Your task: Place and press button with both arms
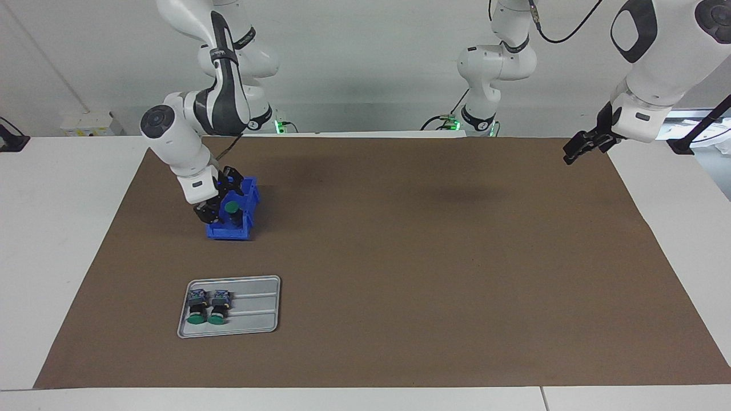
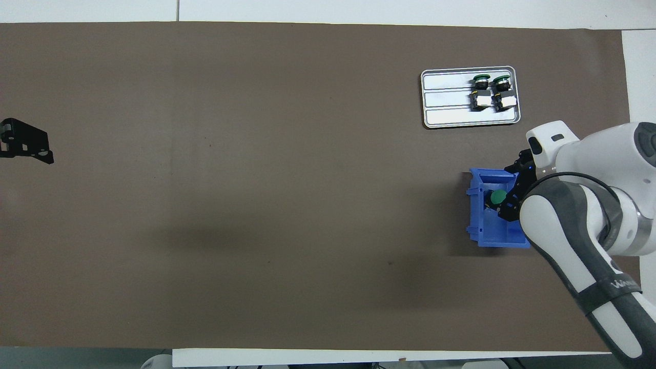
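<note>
Right gripper (image 1: 220,206) is open by the button (image 1: 231,208) in the blue bin (image 1: 243,225), frame left. It looks light, rigid, slippery; grip the barrel. Left gripper (image 1: 578,149) waits upper right, jaw state unclear.

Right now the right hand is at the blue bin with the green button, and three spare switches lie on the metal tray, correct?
Not three: the overhead view shows two spare switches on the metal tray. The right hand is at the blue bin with the green button.
</note>
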You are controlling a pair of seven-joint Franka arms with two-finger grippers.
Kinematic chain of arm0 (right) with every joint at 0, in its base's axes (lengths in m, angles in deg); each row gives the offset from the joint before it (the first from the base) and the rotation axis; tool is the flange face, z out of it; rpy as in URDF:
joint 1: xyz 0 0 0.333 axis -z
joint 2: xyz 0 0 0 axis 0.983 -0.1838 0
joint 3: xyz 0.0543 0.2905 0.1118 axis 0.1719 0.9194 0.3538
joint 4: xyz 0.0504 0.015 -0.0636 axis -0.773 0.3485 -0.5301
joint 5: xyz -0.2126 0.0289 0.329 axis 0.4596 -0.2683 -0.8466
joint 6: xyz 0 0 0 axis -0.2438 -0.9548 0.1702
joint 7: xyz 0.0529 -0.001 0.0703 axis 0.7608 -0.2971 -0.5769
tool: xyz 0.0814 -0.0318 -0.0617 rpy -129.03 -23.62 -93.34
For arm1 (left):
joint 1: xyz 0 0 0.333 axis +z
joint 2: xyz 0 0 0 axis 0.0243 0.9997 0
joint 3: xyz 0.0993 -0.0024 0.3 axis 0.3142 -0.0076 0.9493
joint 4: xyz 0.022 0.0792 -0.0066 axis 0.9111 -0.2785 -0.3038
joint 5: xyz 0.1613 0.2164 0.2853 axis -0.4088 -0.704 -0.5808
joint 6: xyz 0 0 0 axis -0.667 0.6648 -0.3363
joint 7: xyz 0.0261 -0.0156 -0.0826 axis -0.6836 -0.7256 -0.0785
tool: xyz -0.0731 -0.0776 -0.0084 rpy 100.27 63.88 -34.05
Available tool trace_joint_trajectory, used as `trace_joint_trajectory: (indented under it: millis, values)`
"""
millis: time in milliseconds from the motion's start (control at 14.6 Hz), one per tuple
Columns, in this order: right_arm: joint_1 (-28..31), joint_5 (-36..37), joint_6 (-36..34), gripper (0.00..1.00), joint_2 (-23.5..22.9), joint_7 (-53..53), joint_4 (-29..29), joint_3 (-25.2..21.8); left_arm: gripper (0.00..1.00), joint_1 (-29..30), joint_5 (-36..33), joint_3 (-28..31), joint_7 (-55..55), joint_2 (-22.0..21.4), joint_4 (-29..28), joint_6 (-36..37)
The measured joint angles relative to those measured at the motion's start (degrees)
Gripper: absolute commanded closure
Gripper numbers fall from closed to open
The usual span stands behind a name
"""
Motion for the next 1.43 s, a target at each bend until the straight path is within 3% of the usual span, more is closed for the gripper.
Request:
trace_joint_trajectory:
  millis: [478, 819, 1093, 1434]
  values:
    - [0.46, 0.19, -17.62, 0.0, 1.13, 23.67, -20.75, -0.08, 0.0, 0.0, 0.0, 0.0, 0.0, 0.0, 0.0, 0.0]
    - [0.46, 6.28, -29.88, 0.0, 0.18, 46.7, -34.16, -0.08, 0.0, 0.0, 0.0, 0.0, 0.0, 0.0, 0.0, 0.0]
    - [0.45, 7.93, -33.5, 0.0, -2.33, 56.68, -39.36, -0.06, 0.0, 0.0, 0.0, 0.0, 0.0, -0.01, 0.0, 0.0]
    - [0.11, 8.43, -34.46, 0.0, -3.41, 59.1, -40.0, -0.05, 0.0, 0.0, 0.0, 0.0, 0.0, -0.01, 0.0, 0.0]
